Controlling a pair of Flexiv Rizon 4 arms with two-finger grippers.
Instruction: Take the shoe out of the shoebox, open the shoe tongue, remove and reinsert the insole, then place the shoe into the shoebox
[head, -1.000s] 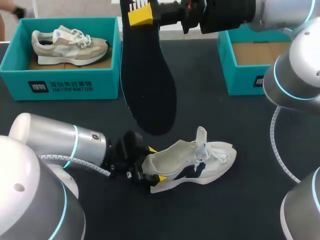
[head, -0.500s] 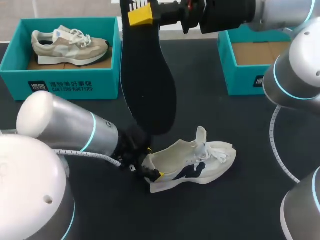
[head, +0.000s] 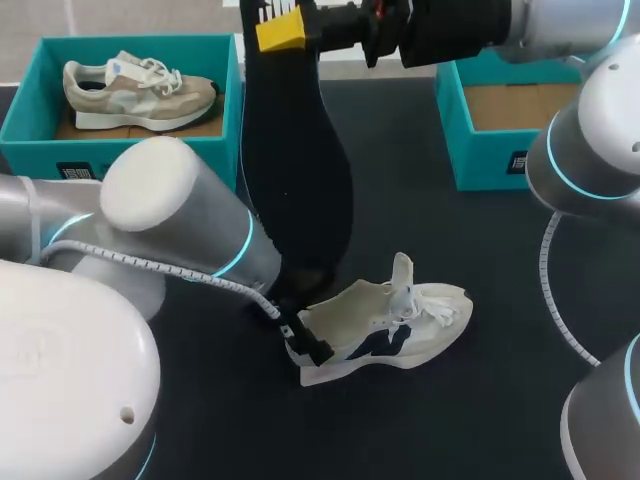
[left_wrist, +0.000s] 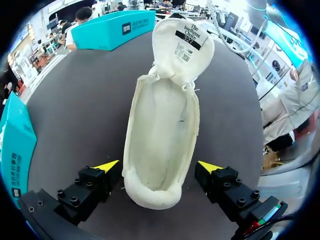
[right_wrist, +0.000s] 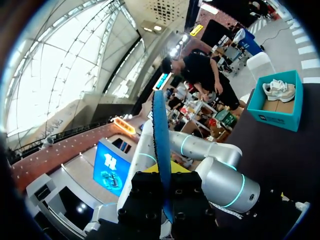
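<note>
While waiting on reinsertion: clamping the black insole (head: 297, 170) at its heel end with the right end effector (head: 280, 25), dangling it toe-down high above the white sneaker (head: 385, 325) on the worktop (head: 480, 400). Straddling the sneaker's heel with the left end effector (left_wrist: 159, 167), fingers apart, apparently not gripping. Keeping the tongue (left_wrist: 182, 45) folded forward, cavity open. Risking the insole toe snagging the collar or buckling if lowering off-axis. Risking the unclamped sneaker sliding away. Risking the left arm (head: 190, 220) clipping the insole, crowding it.
</note>
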